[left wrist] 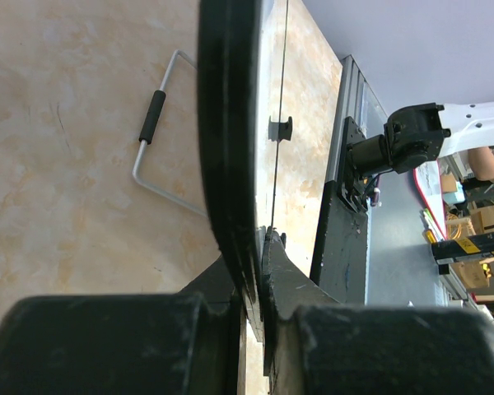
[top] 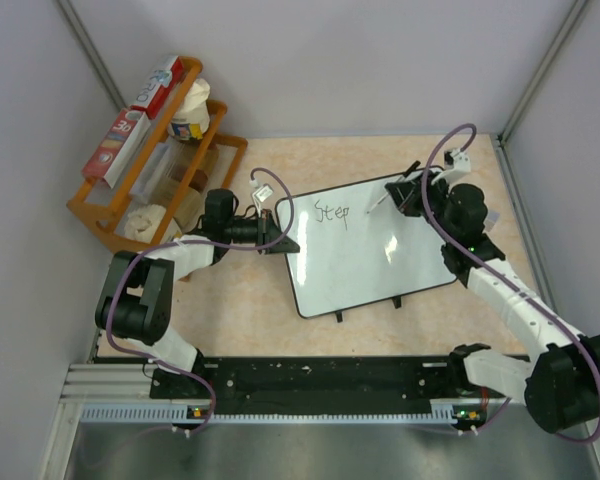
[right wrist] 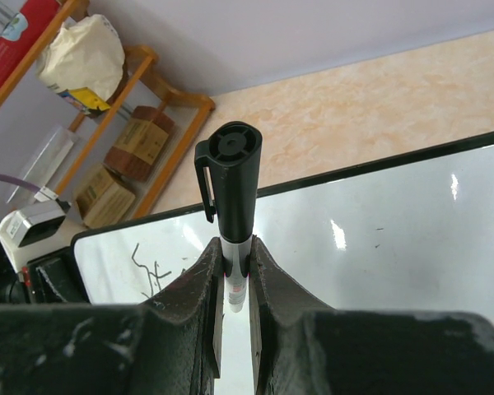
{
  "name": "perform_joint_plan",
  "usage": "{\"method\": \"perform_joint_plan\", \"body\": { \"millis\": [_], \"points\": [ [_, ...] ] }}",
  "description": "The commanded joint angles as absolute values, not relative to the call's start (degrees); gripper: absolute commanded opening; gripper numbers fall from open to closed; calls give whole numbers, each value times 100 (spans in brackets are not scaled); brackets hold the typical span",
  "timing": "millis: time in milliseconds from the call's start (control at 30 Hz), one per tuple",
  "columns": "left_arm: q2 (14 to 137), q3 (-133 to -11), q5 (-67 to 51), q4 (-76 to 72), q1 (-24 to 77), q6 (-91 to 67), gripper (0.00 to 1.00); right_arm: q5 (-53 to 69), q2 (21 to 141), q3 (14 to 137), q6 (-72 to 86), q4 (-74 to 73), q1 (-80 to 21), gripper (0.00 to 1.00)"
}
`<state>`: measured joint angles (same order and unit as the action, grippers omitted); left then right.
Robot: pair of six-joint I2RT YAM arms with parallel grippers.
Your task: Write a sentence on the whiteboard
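One word of the sentence, "Step", stands on the whiteboard between the hands. The left hand is clamped on its edge, the right hand on a marker just past that word. Pin the board firmly and press the tip lightly for "into".
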<state>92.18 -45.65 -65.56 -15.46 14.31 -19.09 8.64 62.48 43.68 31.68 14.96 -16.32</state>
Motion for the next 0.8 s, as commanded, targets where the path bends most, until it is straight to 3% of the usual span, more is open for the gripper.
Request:
{"method": "perform_joint_plan", "body": {
  "millis": [0,300,767],
  "points": [
    [9466,-4307,-5625,-1169,1714,-439,0,888,6425,4728,3217,1872,-1600,0],
    [9466,-4307,-5625,-1178,1714,-439,0,748,6452,4720,3138,2232,-1749,0],
    [9483,-4307,-5634,-1178,1714,-448,0,-597,5950,4043,1942,2961,-2584,0]
  ]
}}
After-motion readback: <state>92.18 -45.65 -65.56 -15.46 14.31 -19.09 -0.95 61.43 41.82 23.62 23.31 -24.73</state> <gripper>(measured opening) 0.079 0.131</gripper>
